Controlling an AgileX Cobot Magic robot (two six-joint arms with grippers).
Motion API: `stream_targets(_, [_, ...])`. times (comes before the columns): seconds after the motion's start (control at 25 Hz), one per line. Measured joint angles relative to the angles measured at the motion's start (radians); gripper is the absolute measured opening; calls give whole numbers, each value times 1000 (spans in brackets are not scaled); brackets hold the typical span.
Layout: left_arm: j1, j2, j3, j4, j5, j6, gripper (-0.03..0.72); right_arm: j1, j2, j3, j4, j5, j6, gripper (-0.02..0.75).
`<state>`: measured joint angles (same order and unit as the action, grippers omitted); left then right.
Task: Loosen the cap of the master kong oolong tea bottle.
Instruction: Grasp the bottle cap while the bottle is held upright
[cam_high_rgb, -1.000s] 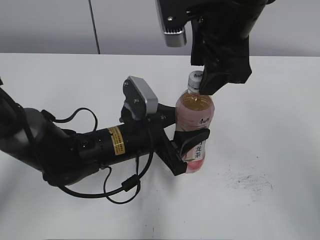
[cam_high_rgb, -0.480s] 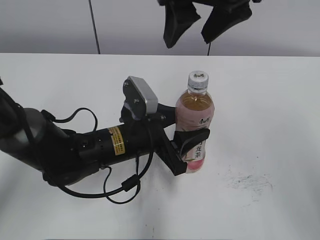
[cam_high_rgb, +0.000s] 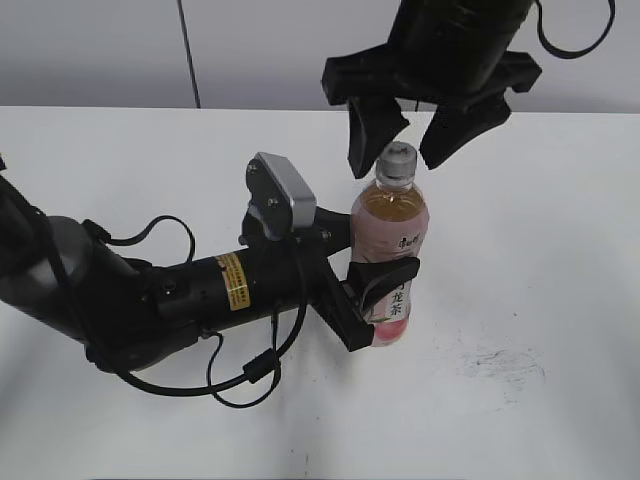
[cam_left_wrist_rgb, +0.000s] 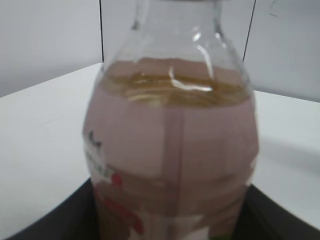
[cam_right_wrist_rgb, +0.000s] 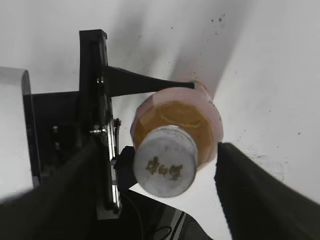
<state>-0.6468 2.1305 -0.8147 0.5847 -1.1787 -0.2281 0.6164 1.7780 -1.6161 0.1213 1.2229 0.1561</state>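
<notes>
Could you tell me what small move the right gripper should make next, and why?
Probably lower a little and close on the cap. The right gripper hangs open with a finger on either side of the cap, not yet touching it, while the left gripper clamps the master kong oolong tea bottle upright on the table, so gripping should come before twisting.

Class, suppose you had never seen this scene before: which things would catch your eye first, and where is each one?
The master kong oolong tea bottle stands upright mid-table, its pink label gripped low down by the left pincer reaching in from the left. Directly above, the right pincer hangs with its jaws spread on either side of the cap, not clamping it. The right wrist view looks straight down on that cap, dark mark on top.
</notes>
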Motion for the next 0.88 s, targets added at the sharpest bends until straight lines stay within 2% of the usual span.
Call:
stream_targets(0.08, [0,0,0,0,0,0,394,0,0,2,0,0,0,457])
stream_targets(0.2, [0,0,0,0,0,-1,394,0,0,4,-14,0,-36,266])
stream_targets(0.36, [0,0,0,-1,0,-1,394,0,0,4,-23,0,-319,271])
stream_targets(0.6, [0,0,0,2,0,0,394,0,-1,4,-32,0,-1160,271])
stream_targets(0.64, [0,0,0,3,0,0,394,0,-1,4,-32,0,-1242,271])
stream_targets(0.76, [0,0,0,3,0,2,394,0,-1,4,-34,0,-1367,271])
stream_targets(0.88, [0,0,0,3,0,3,394,0,-1,4,-34,0,-1390,271])
